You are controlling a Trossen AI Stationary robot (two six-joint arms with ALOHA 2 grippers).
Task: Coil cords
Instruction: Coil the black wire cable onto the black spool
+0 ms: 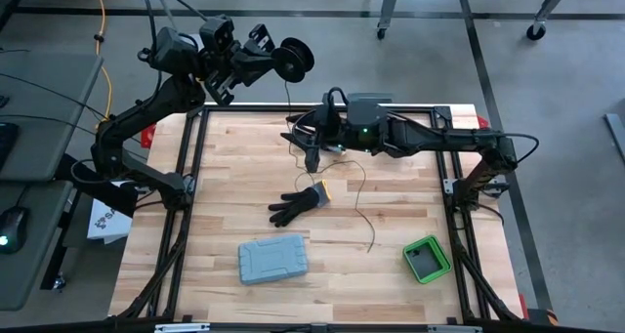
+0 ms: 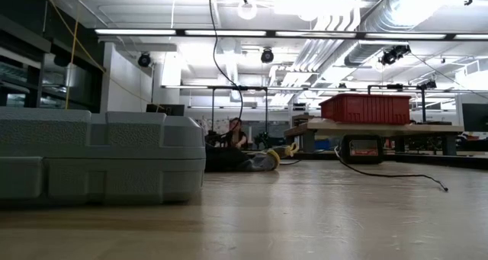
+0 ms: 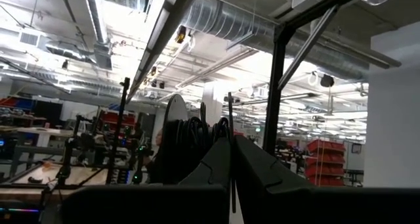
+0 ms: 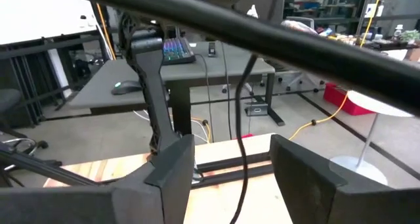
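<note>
While our left gripper (image 1: pixel 256 42), pinched together, is holding the black spool (image 1: pixel 293 58) at 11 o'clock, our right gripper (image 1: pixel 311 143), jaws apart, is straddling the thin dark wire (image 1: pixel 357 191).

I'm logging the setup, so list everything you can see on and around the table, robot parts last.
Wire: one, thin, dark, loose strand running from the right claw across the table's middle.
Coil: one, black, held up beyond the table's far edge by the left claw.
Glove: one, black, table centre.
Case: one, grey, near edge.
Box: one, green, near right corner.
Table: one, pale wood.
Left claw: shut on the coil, raised past the far edge.
Right claw: open, above the far middle, wire between its fingers.
</note>
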